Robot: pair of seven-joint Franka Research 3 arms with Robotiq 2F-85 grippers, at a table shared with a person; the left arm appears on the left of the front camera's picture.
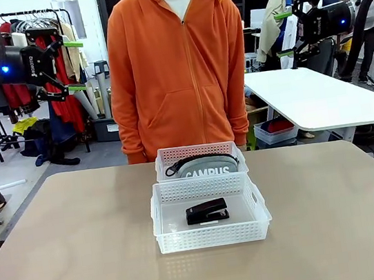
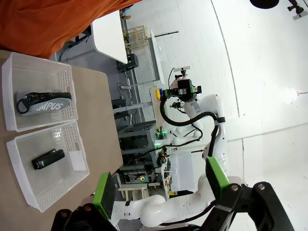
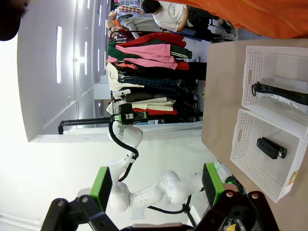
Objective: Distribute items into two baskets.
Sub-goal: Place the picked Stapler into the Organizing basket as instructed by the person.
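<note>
High above the table's left and right edges, the left gripper and right gripper hang with jaws spread apart, holding nothing. Near the table's middle sit two lattice baskets touching end to end. The nearer, larger basket holds the black stapler; the smaller basket, toward the far edge by the person in orange, holds the grey CAMPUS pouch. The stapler looks stiff, compact and somewhat smooth, best pinched across its narrow sides. The pouch looks soft and light; its body or black strap would give purchase.
</note>
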